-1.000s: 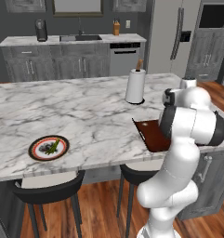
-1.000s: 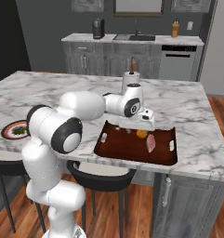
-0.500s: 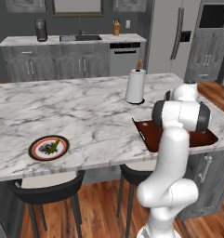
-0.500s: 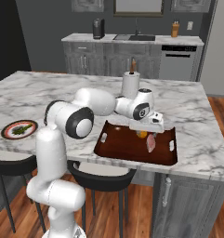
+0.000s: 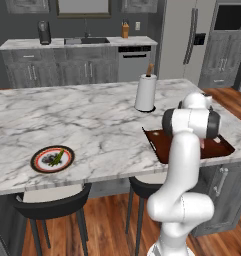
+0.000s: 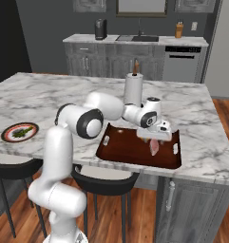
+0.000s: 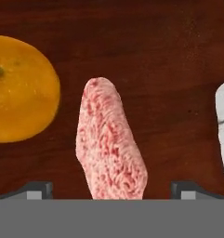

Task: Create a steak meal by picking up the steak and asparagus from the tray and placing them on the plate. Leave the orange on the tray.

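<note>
Hovering over the tray [image 6: 130,149], the gripper [image 7: 111,188] spreads its fingers [image 7: 36,189] wide and empty around the steak [image 7: 109,142], beside the orange [image 7: 18,88]; asparagus [image 5: 55,158] lies on the plate [image 5: 39,163].

Hidden and cut-off parts around the tray

In the left base view the arm covers the middle of the tray [image 5: 162,142], hiding its contents. In the hand view the orange [image 7: 20,88] runs off the left edge, and the steak [image 7: 111,144] is cut off at its lower end. In the right base view the end effector [image 6: 156,138] overlaps the steak's upper end.
</note>
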Tool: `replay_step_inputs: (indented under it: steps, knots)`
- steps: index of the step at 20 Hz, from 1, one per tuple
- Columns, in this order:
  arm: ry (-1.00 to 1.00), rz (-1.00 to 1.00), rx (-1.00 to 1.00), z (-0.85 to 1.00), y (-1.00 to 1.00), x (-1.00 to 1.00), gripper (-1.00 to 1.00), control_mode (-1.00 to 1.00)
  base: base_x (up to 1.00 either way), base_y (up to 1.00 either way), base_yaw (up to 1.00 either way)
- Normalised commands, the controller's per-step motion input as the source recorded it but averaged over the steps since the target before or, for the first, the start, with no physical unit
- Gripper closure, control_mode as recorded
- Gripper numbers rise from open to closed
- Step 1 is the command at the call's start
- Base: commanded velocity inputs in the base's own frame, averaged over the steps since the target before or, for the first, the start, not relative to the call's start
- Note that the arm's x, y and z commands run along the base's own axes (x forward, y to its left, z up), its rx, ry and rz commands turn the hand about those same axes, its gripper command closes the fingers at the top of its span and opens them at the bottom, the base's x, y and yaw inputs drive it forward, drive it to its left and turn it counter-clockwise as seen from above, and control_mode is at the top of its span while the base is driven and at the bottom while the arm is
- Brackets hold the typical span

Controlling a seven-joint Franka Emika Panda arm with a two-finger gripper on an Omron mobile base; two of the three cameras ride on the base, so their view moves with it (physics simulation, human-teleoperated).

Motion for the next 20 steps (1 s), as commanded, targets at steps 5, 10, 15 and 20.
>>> replay_step_inputs:
  steps: [5, 10, 15, 20]
  knots:
    - [0.00, 0.02, 0.00, -0.41, -0.13, 0.10, -1.00, -1.00, 0.00, 0.00, 0.00]
    - [0.00, 0.02, 0.00, -0.48, -0.03, 0.04, 1.00, -1.00, 0.00, 0.00, 0.00]
    - [0.00, 0.01, 0.00, -0.21, 0.03, 0.02, 1.00, -1.00, 0.00, 0.00, 0.00]
    - [-0.05, 0.00, 0.00, 0.00, 0.10, -0.12, 1.00, -1.00, 0.00, 0.00, 0.00]
